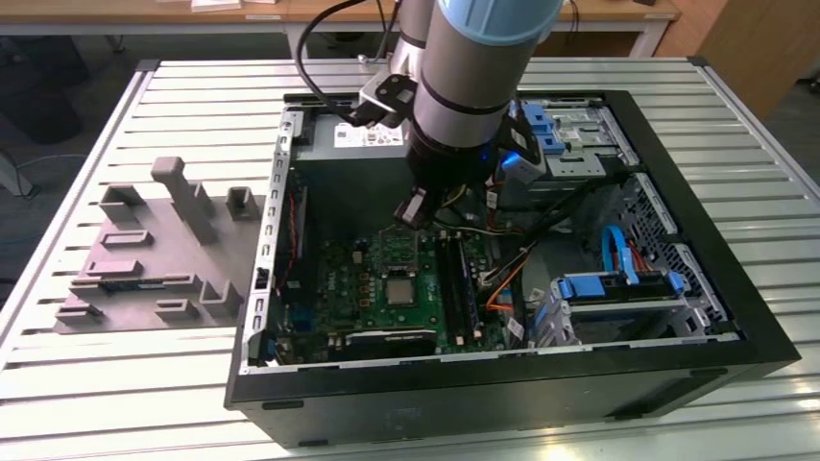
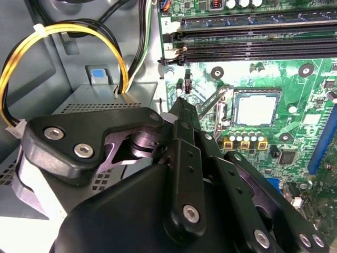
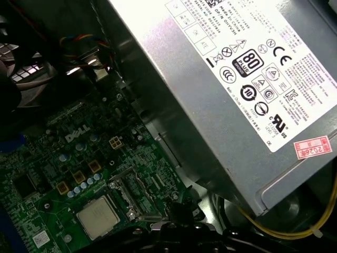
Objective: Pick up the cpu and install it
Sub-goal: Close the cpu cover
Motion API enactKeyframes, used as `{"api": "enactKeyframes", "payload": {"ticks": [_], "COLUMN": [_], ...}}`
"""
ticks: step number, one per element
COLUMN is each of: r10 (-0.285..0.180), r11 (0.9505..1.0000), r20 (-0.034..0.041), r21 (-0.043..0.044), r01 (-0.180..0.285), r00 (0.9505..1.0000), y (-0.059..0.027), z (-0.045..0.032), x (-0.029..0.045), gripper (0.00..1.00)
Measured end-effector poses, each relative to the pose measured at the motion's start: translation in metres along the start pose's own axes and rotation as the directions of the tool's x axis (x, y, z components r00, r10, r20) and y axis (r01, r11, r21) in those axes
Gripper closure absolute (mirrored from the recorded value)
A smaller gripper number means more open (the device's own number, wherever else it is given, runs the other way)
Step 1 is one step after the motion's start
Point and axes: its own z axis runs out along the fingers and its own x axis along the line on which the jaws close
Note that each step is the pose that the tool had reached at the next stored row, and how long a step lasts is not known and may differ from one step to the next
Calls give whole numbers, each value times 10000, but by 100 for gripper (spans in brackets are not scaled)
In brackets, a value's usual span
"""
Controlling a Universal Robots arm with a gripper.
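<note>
Exterior view: arm [image 1: 468, 86] reaches into open case [image 1: 666, 192] on tabletop [image 1: 192, 384]; cpu [image 1: 401, 289] seated in motherboard [image 1: 384, 298] socket.

Second wrist view: gripper [image 2: 180, 103] closed, empty, near cpu [image 2: 256, 109].

First wrist view: cpu [image 3: 98, 216] beside power supply [image 3: 226, 95].

Even indoor light; glare whitens the power supply [image 3: 237, 68], case interior shadowed, close gripper [image 2: 181, 105] soft.

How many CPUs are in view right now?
1. The cpu sits on the green motherboard inside the case; others may be hidden.
</note>
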Motion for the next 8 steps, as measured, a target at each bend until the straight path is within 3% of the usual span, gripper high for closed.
{"api": "enactKeyframes", "payload": {"ticks": [8], "r10": [-35], "r11": [10000], "r20": [-6], "r21": [-3], "r01": [35], "r00": [10000], "y": [3], "z": [-17], "x": [-1], "gripper": [89]}}
